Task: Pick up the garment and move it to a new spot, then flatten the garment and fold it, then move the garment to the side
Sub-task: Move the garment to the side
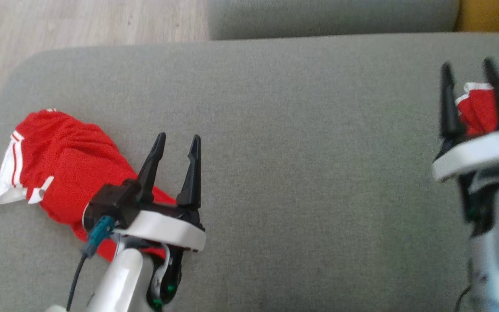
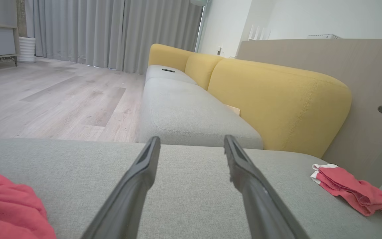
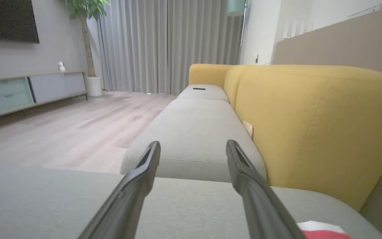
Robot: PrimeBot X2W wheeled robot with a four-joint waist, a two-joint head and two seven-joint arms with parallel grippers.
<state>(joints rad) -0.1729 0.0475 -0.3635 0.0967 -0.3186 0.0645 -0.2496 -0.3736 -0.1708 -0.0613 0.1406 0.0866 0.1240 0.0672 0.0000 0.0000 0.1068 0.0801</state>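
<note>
Gaping left pincer [image 1: 179, 137] and right pincer [image 1: 467, 63], both empty.

No readable text, label, brand, number or sign is showing on any surface in the head view or either wrist view.

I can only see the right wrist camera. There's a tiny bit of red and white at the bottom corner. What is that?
Observer: It's a folded garment, red with white trim, lying on the cushion next to the right gripper.
Operator: Is that the only red one?
Observer: No. A crumpled garment, also red and white, lies at the cushion's left end.
Operator: Is the other gripper holding it?
Observer: No. The left gripper is open and empty, its fingers over bare cushion just right of that garment.
</note>
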